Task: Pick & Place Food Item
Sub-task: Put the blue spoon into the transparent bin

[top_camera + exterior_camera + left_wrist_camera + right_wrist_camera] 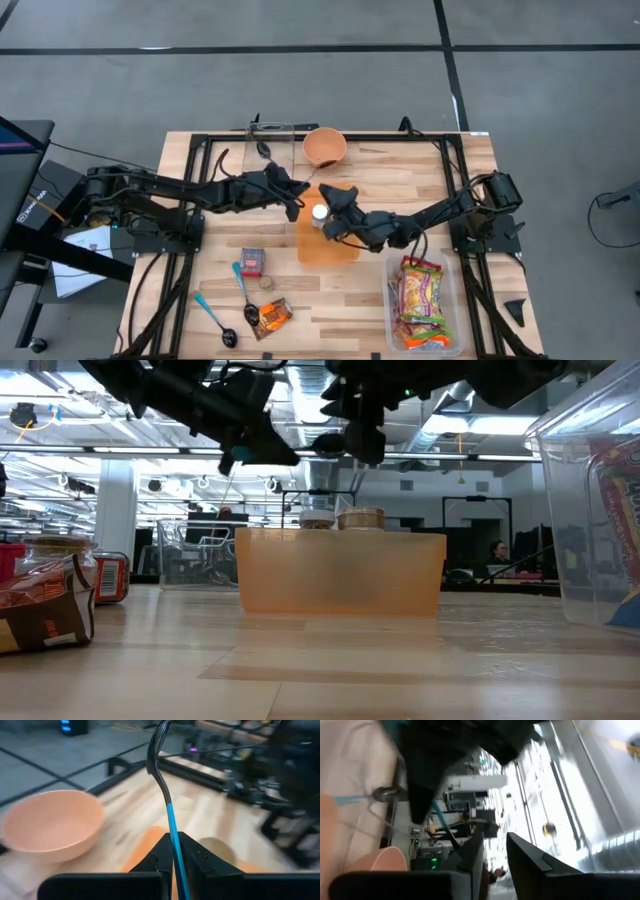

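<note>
My left gripper [175,842] is shut on a spoon [162,785] that has a blue handle and a dark bowl end. It hovers over the far left part of the orange container [330,245], near the peach bowl [325,147]. My right gripper [495,850] faces it from the table's right [325,200]. Its fingers stand apart with nothing between them. In the low view both grippers hang above the container [340,575], which rests flat on the table with two lidded jars [360,518] inside. My left gripper pinches the spoon's blue handle [173,837] between its two fingers. The fingers come roughly level from the table's left and lie along the handle. The dark bowl end [157,745] sticks out ahead of the fingertips, and the spoon is lifted clear of the container.
A clear bin [395,310] with snack packets stands at the near right. Near the front left lie two more spoons [245,290], a snack packet [272,315] and a small red pack [252,262]. A black frame [200,140] borders the table.
</note>
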Controlling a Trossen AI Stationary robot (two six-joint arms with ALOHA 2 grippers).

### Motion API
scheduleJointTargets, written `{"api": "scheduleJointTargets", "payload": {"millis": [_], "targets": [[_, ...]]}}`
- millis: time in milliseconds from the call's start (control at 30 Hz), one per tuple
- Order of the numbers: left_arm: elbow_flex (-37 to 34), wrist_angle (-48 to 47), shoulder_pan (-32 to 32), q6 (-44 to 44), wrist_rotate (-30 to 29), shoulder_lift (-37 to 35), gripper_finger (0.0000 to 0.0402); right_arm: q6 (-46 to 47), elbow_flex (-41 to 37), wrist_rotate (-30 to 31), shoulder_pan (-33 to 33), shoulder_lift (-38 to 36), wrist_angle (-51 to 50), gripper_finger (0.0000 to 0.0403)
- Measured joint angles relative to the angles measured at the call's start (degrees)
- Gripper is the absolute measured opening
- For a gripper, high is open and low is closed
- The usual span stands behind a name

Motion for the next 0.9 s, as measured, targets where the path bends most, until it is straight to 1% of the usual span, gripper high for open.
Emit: {"api": "scheduleJointTargets", "payload": {"millis": [100, 233, 300, 433, 567, 667, 800, 900], "targets": [[-1.17, -1.1, 0.0, 0.0, -5.01, -2.07, 0.0008, 1.89, 0.0, 2.63, 0.1, -0.02, 4.45, 0.0095], [-4.33, -1.52, 0.35, -1.69, -12.87, -6.51, 0.0008, 1.89, 0.0, 5.69, 0.09, -0.11, 13.71, 0.0106], [-6.52, -2.11, 1.24, -3.35, -14.76, -9.85, 0.0008, 1.43, 0.0, 6.69, 0.03, -0.11, 16.71, 0.011], [-11.21, -0.86, 3.91, -7.01, -15.72, -14.61, 0.0008, 1.47, 0.0, 7.36, -0.22, -0.11, 19.2, 0.0114], [-17.78, 8.61, 7.02, -10.82, -16.18, -17.26, 0.0008, 3.4, 0.0, 7.38, -0.9, -0.11, 20.08, 0.0114], [-22.63, 17.71, 9.01, -14.88, -16.35, -17.07, 0.0008, 5.05, 0.0, 7.69, -1.66, -0.09, 20.89, 0.0114], [-26.94, 29.13, 10.91, -21.47, -16.33, -14.32, 0.0011, 6.92, 0.0, 8.15, -2.43, -0.09, 21.41, 0.0115], [-28.03, 35.67, 11.04, -24.43, -16.31, -10.62, 0.0008, 7.01, 0.0, 8.19, -2.75, -0.09, 21.86, 0.0115]]}}
